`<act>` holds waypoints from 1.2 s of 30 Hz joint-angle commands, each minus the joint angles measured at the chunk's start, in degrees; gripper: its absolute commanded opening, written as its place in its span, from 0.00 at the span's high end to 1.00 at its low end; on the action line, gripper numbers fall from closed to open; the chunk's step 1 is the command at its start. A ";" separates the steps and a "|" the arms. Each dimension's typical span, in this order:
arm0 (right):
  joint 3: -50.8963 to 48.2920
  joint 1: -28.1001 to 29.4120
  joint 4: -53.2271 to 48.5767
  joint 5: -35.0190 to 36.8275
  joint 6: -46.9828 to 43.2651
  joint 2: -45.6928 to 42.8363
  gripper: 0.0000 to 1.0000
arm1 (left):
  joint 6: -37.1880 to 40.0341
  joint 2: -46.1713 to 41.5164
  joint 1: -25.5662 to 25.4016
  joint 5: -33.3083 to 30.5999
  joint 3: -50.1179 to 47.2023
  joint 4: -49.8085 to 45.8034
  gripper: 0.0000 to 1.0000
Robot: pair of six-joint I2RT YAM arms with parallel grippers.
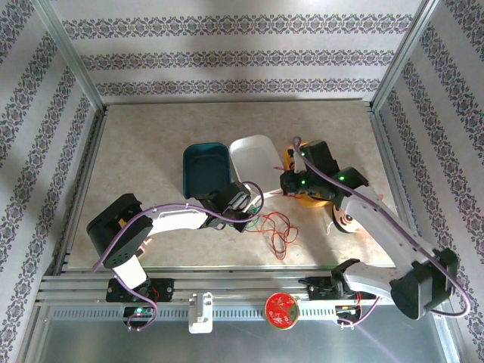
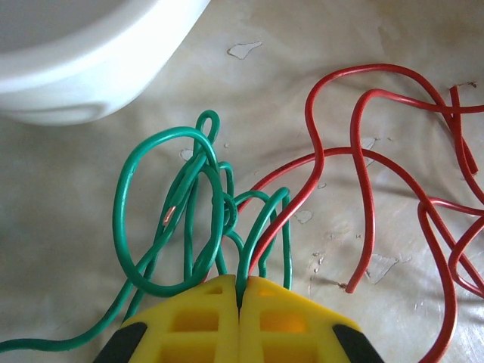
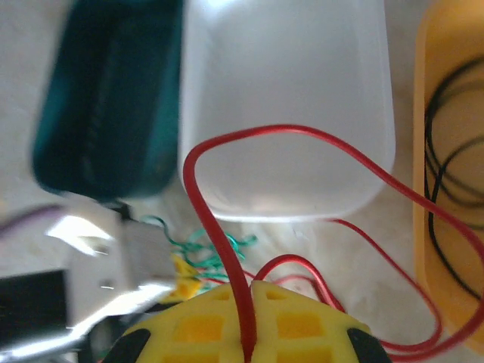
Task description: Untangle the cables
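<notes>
Item: cables for untangling, three colours, lying near the middle of the tabletop [image 1: 151, 144], on the near side of a row of bins. Green cable [image 2: 119, 204]: bunched in several overlapping loops, clamped in the left gripper [image 2: 240, 291], whose fingers are pressed together on a strand. Red cable [image 3: 219, 240]: clamped in the right gripper [image 3: 249, 291], fingers together on one strand; the rest arches up over the white bin [image 3: 287, 76] and trails back in loose bends toward the near edge. Black cable [image 3: 429, 151]: coiled inside the orange bin [image 3: 446, 45], apart from the other two. Teal bin [image 3: 106, 113]: left of the white one. Governing relation: the right gripper sits just to the far-right of the left gripper, and the knot lies between them, hard against the left gripper, where a red strand runs in among the green loops. Whether it threads through a loop or merely crosses it cannot be told. Long axis of the tangle: left to right and toward the near edge, well off the line joining the two grippers. Judgement: each arm already holds its own colour, so the coming move likely means drawing the grippers apart along that line, the left arm being nearer the crossing.
</notes>
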 commanded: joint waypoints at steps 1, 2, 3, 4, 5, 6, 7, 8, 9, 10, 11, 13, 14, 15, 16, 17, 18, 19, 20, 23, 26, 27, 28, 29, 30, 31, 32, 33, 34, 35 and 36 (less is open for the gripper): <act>4.72 0.71 1.26 0.24 0.15 -1.06 1.00 | -0.37 0.23 -0.54 -0.20 -0.51 0.70 1.00; 5.98 0.72 2.93 0.37 -0.03 -1.04 1.00 | -0.40 0.32 -0.54 -0.22 -0.57 0.82 1.00; 6.46 0.72 4.83 0.60 0.02 -0.91 1.00 | -0.46 0.32 -0.54 -0.26 -0.66 0.80 1.00; 7.23 0.64 6.88 0.76 0.00 -0.32 1.00 | -0.46 0.25 -0.54 -0.34 -0.84 0.89 1.00; 8.07 0.63 8.19 0.77 -0.17 0.59 1.00 | -0.46 0.24 -0.54 -0.42 -0.92 0.96 1.00; 9.04 0.64 9.50 0.77 -0.20 2.04 1.00 | -0.55 0.10 -0.47 -0.50 -1.07 1.03 1.00; 10.03 0.63 10.52 0.62 -0.19 3.77 1.00 | -0.64 -0.07 -0.54 -0.67 -1.19 1.13 1.00; 10.87 0.64 11.06 0.38 -0.22 5.49 1.00 | -0.71 -0.20 -0.54 -0.79 -1.37 1.15 1.00; 11.80 0.63 11.43 0.03 -0.18 7.74 1.00 | -0.81 -0.45 -0.54 -0.93 -1.40 1.09 1.00; 12.78 0.55 11.41 -0.48 -0.20 10.01 1.00 | -0.97 -0.66 -0.54 -1.06 -1.58 1.06 1.00; 13.49 0.48 11.44 -1.05 -0.01 11.91 1.00 | -1.07 -0.88 -0.54 -1.06 -1.75 1.12 1.00; 13.74 0.29 13.26 -3.45 0.77 15.75 1.00 | -1.23 -1.41 -0.54 -1.15 -2.21 1.24 1.00; 13.62 0.21 14.23 -4.82 1.31 17.43 1.00 | -1.34 -1.65 -0.54 -1.30 -2.42 1.31 1.00; 13.43 0.03 15.36 -6.58 1.86 19.57 1.00 | -1.41 -1.85 -0.54 -1.40 -2.59 1.35 1.00; 13.43 -0.06 16.08 -7.77 2.46 21.82 1.00 | -1.43 -2.00 -0.54 -1.45 -2.84 1.46 1.00; 13.51 -0.07 16.47 -8.90 2.77 23.81 1.00 | -1.51 -2.05 -0.54 -1.58 -2.88 1.56 1.00; 13.52 -0.07 17.12 -10.49 3.11 26.01 1.00 | -1.52 -2.05 -0.54 -1.49 -2.99 1.54 1.00; 13.72 -0.09 17.11 -11.67 3.79 28.35 1.00 | -1.52 -2.05 -0.54 -1.58 -3.04 1.56 1.00; 14.09 -0.07 16.88 -12.76 4.18 30.21 1.00 | -1.58 -2.05 -0.54 -1.56 -3.08 1.54 1.00; 14.61 0.09 15.84 -13.22 5.98 33.79 0.82 | -1.69 -2.14 -0.58 -1.76 -3.22 1.83 1.00; 13.81 0.69 14.69 -8.80 5.72 31.89 0.59 | -1.69 -2.40 -0.54 -1.99 -3.41 1.94 1.00; 13.46 0.89 13.74 -6.87 5.02 30.49 0.56 | -1.68 -2.48 -0.54 -2.00 -3.49 1.93 1.00; 13.15 1.07 12.32 -4.93 4.35 28.94 0.54 | -1.65 -2.56 -0.54 -1.99 -3.56 2.09 1.00; 12.63 1.16 10.75 -3.15 3.86 27.23 0.52 | -1.69 -2.58 -0.54 -1.94 -3.59 2.22 1.00; 11.99 1.23 9.28 -1.99 3.26 25.75 0.51 | -1.69 -2.58 -0.52 -1.94 -3.60 2.23 1.00; 11.03 1.25 7.59 -0.95 2.56 23.90 0.50 | -1.69 -2.58 -0.54 -1.94 -3.58 2.30 1.00; 9.65 1.33 5.63 0.12 1.99 22.05 0.50 | -1.69 -2.58 -0.49 -1.94 -3.61 2.41 1.00; 8.56 1.34 3.25 1.00 1.66 20.55 0.50 | -1.61 -2.64 -0.46 -1.89 -3.64 2.40 1.00; 6.66 1.42 1.01 1.38 1.34 18.67 0.50 | -1.60 -2.67 -0.45 -2.07 -3.49 2.31 1.00; 4.90 1.66 -1.61 1.46 1.06 16.83 0.50 | -1.67 -2.75 -0.44 -2.19 -3.52 2.50 1.00; 3.31 1.91 -3.99 1.64 0.96 15.20 0.50 | -1.61 -2.82 -0.45 -2.15 -3.60 2.60 1.00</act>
